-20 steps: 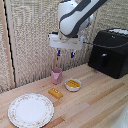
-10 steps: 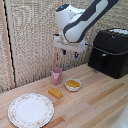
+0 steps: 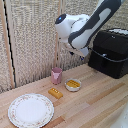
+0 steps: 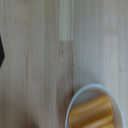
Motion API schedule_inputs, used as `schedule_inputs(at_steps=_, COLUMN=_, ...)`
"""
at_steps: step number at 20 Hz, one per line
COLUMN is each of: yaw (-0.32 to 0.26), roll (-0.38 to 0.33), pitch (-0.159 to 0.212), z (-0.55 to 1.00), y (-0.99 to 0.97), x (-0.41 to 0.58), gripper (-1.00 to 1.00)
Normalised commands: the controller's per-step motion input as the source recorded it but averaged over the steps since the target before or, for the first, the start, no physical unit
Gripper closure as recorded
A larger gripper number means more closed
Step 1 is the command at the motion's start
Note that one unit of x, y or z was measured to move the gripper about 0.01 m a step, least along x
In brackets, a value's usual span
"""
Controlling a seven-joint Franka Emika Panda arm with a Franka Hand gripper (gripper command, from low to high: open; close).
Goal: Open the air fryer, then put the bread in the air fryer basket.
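The air fryer is a glossy black box at the exterior view's right, shut, with its handle on the front of the air fryer basket. The bread, a small golden-brown block, lies on the wooden table in front of a pink cup. My gripper hangs under the white arm, above the table and just to the fryer's left, apart from the handle. It looks open and holds nothing. In the wrist view only a dark finger edge shows.
A pink cup stands behind the bread. A small white bowl of yellow-orange food sits between the bread and the fryer, and its rim also shows in the wrist view. A flowered plate lies at the front left.
The arm has swung toward the exterior view's right, carrying the gripper from above the cup and bowl to beside the air fryer. The table objects have not moved.
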Motion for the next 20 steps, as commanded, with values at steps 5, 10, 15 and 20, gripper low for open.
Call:
schedule_inputs(at_steps=5, yaw=-0.035, roll=-0.085, pitch=-0.07, z=-0.17, y=-0.59, x=0.0, gripper=-1.0)
schedule_inputs(at_steps=10, yaw=0.056, roll=-0.031, pitch=-0.066, z=-0.16, y=-0.63, x=0.0, gripper=-1.0)
schedule_inputs(at_steps=15, yaw=0.093, roll=-0.051, pitch=-0.044, z=-0.13, y=-0.63, x=-0.009, gripper=-1.0)
schedule_inputs(at_steps=20, yaw=0.124, roll=-0.072, pitch=-0.036, z=-0.09, y=-0.65, x=0.0, gripper=-1.0)
